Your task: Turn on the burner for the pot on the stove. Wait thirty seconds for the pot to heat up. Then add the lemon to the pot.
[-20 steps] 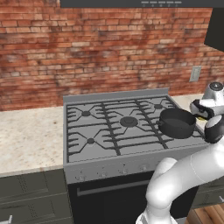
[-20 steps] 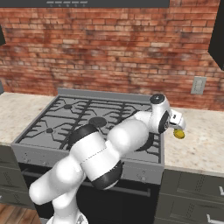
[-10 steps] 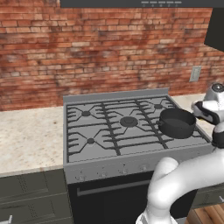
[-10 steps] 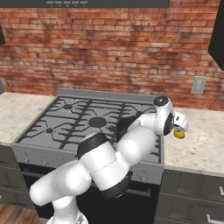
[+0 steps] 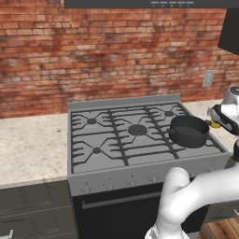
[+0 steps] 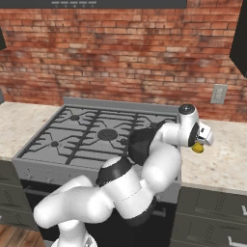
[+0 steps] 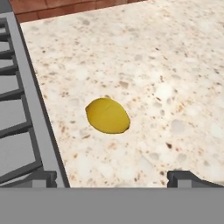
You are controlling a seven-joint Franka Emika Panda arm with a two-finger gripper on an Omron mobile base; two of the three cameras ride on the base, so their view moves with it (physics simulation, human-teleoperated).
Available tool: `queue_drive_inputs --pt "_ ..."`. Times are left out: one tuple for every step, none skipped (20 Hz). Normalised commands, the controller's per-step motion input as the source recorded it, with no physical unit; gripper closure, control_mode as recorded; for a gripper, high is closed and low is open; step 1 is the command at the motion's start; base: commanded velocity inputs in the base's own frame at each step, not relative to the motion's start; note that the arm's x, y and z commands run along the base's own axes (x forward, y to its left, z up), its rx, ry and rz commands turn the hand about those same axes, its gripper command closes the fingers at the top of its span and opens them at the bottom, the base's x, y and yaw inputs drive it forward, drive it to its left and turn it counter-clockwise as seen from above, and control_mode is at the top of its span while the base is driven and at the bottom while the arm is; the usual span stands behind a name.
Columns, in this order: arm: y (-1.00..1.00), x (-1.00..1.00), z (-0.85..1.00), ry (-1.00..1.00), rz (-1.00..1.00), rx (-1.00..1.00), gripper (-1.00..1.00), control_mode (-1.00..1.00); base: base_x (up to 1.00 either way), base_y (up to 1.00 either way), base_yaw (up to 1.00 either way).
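Yellow lemon (image 7: 107,116) alone on speckled surface (image 7: 175,74) right of stove (image 5: 126,140); pot (image 5: 188,131) on right grate. Tool (image 7: 112,177) above lemon, spread wide, empty.

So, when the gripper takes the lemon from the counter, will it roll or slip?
The lemon looks rounded and smooth, so it may roll if nudged off-centre. It lies free on the flat speckled counter, with nothing to stop it. It probably keeps its shape between the open fingertips.
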Motion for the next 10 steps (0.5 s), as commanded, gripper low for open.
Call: queue_drive_inputs --pt "0.00 0.00 -0.09 0.01 0.00 0.00 -1.00 -1.00 0.00 0.00 0.00" --pt "0.00 0.00 -0.14 0.00 0.00 0.00 -1.00 -1.00 0.00 0.00 0.00" --pt "0.00 0.00 -0.16 0.00 0.00 0.00 -1.00 -1.00 0.00 0.00 0.00" --pt "0.00 0.00 -0.20 0.00 0.00 0.00 -1.00 -1.00 0.00 0.00 0.00" --pt "0.00 0.00 -0.20 0.00 0.00 0.00 -1.00 -1.00 0.00 0.00 0.00" --pt "0.00 0.02 -0.22 0.00 0.00 0.00 -1.00 -1.00 0.00 0.00 0.00" --pt "0.00 0.00 -0.22 0.00 0.00 0.00 -1.00 -1.00 0.00 0.00 0.00" --pt "0.00 0.00 -0.21 0.00 0.00 0.00 -1.00 -1.00 0.00 0.00 0.00" --pt "0.00 0.00 -0.23 0.00 0.00 0.00 -1.00 -1.00 0.00 0.00 0.00" --pt "0.00 0.00 -0.23 0.00 0.00 0.00 -1.00 -1.00 0.00 0.00 0.00"
